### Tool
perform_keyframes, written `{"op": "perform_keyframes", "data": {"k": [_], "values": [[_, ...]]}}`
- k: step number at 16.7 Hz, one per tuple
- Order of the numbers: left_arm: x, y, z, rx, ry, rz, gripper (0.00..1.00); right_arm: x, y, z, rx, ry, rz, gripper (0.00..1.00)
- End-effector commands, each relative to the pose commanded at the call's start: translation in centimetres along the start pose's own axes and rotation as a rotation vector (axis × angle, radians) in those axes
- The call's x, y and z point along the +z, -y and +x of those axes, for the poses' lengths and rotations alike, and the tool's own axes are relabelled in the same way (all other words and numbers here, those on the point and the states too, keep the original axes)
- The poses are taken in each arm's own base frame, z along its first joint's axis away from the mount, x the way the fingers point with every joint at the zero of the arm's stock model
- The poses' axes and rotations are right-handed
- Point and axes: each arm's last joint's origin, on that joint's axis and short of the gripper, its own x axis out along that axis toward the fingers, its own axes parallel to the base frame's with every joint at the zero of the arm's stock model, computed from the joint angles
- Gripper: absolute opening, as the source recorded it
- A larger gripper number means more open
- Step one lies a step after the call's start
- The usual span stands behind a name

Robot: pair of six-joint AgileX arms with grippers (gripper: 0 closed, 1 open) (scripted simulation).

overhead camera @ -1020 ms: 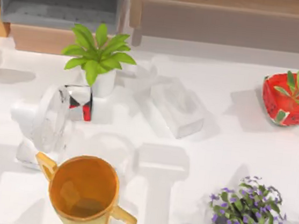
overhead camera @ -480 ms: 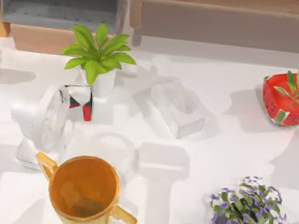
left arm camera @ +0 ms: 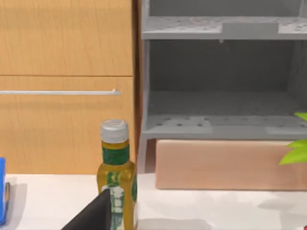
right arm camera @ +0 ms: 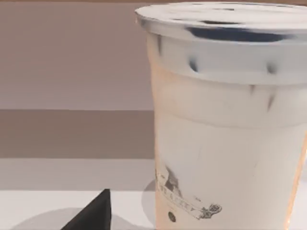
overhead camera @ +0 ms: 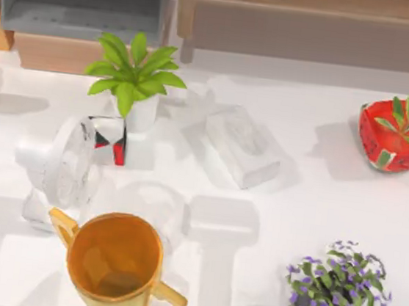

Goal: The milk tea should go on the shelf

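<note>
The right hand (right arm camera: pixel 91 213) sits close beside the milk tea (right arm camera: pixel 225 120), a dark fingertip low in its wrist view; whether it is open or gripping, I cannot tell. The cup stands upright on the counter (right arm camera: pixel 57 206), lid on, filled with pale creamy tea, so I judge the task barely begun: grasp, lift and placing on the shelf (overhead camera: pixel 81 6) all remain. The left hand (left arm camera: pixel 96 215) idles near an oil bottle (left arm camera: pixel 116 177) of yellow liquid. From above, the orange pitcher (overhead camera: pixel 114 264) looks empty, and the shelf's grey compartments (left arm camera: pixel 220 96) are bare.
</note>
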Motion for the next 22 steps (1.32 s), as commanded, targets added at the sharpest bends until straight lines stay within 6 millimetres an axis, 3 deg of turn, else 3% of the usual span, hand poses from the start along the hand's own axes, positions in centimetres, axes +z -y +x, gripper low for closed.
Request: {"op": "perform_keyframes", "data": {"k": [8, 14, 18, 22], "values": [[0.0, 0.0, 0.0, 0.0, 0.0, 0.0, 1.0, -0.4, 0.1, 0.2, 0.001, -0.002, 0.001, 1.0], [0.0, 0.0, 0.0, 0.0, 0.0, 0.0, 1.0, -0.9, 1.6, 3.9, -0.001, 0.0, 0.0, 1.0], [0.0, 0.0, 0.0, 0.0, 0.0, 0.0, 1.0, -0.4, 0.5, 7.3, -0.001, 0.001, 0.0, 1.0], [0.0, 0.0, 0.0, 0.0, 0.0, 0.0, 1.0, -0.3, 0.2, 7.9, -0.001, 0.0, 0.0, 1.0]]}}
